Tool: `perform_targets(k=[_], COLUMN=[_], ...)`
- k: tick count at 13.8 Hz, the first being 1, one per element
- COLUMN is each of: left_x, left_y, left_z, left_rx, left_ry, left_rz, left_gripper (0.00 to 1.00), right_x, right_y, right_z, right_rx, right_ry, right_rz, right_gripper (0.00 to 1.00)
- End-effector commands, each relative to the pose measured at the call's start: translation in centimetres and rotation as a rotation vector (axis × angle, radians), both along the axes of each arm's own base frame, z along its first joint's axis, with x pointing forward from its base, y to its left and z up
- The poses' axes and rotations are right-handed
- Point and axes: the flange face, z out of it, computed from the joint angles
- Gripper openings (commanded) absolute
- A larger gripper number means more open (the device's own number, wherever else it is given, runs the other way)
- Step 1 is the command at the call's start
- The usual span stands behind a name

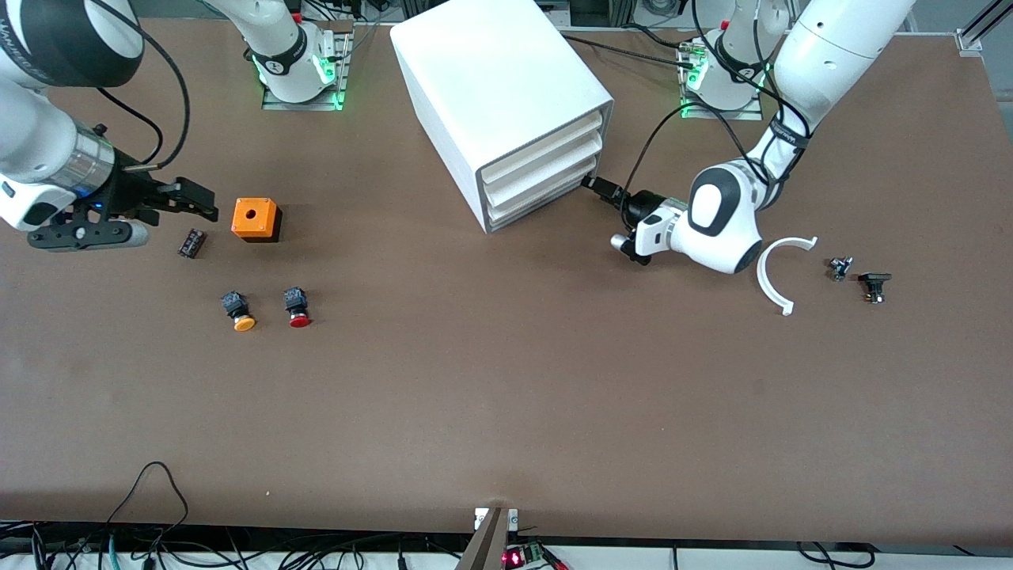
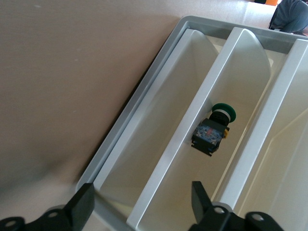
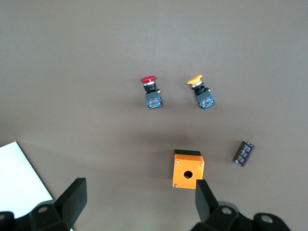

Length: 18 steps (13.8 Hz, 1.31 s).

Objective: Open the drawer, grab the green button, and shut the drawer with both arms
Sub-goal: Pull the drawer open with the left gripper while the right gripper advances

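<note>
Brown table (image 1: 506,412), white cabinet (image 1: 495,87), orange box (image 1: 256,218), orange-capped button (image 1: 238,310), red-capped button (image 1: 297,306), white curved piece (image 1: 772,279)

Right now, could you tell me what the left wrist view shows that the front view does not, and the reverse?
Only the left wrist view shows the green button lying in a drawer.

Only the front view shows the orange-capped button, the red-capped button and the right gripper, open above the table.

Both show the left gripper, open at the drawers.

Three buttons (image 3: 150,92), one orange box (image 1: 256,219), three drawers (image 1: 542,184).
</note>
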Motion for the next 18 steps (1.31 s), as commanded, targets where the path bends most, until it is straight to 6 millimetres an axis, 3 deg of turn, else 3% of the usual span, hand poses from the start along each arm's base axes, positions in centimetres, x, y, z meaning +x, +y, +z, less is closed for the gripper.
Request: perform_targets(k=[1,8,9,10,11,12,13,16,18], left_x=[-1.4,-3.8,-3.7,-3.7,-3.6,-3.2,-2.4,3.7,6.4], left_y=[-1.0,-4.4,-4.3,-4.3,-4.1,-3.7,-3.0,2.4,5.6], left_z=[-0.6,-1.8,-1.8,-1.8,-1.7,-1.6,-1.5,0.0,0.8], left_rx=[-0.021,0.012,0.011,0.011,0.012,0.013,0.017,0.023,0.045], left_ry=[0.011,-0.015,-0.016,-0.017,-0.022,-0.033,-0.059,-0.21,-0.25], left_rz=[0.027,0.047,0.048,0.049,0.046,0.047,0.062,0.188,0.251], left_gripper=[0.88,0.77,0.68,0.44,0.08,0.0,0.0,0.0,0.0], right_x=[0.2,0.5,0.6,0.8,0.8,0.7,0.5,0.5,0.5], right_y=[0.5,1.3,1.6,2.3,3.6,4.4,4.9,5.3,6.3], right_z=[0.3,-1.2,-1.4,-1.8,-2.3,-2.5,-2.5,-2.7,-2.8], right_rx=[-0.03,-0.035,-0.033,-0.033,-0.036,-0.038,-0.04,-0.035,-0.03], right_ry=[-0.006,0.024,0.028,0.034,0.043,0.05,0.055,0.057,0.052], right_rz=[0.019,0.049,0.057,0.071,0.091,0.1,0.101,0.091,0.12], right_gripper=[1.0,1.0,1.0,1.0,1.0,1.0,1.0,1.0,1.0])
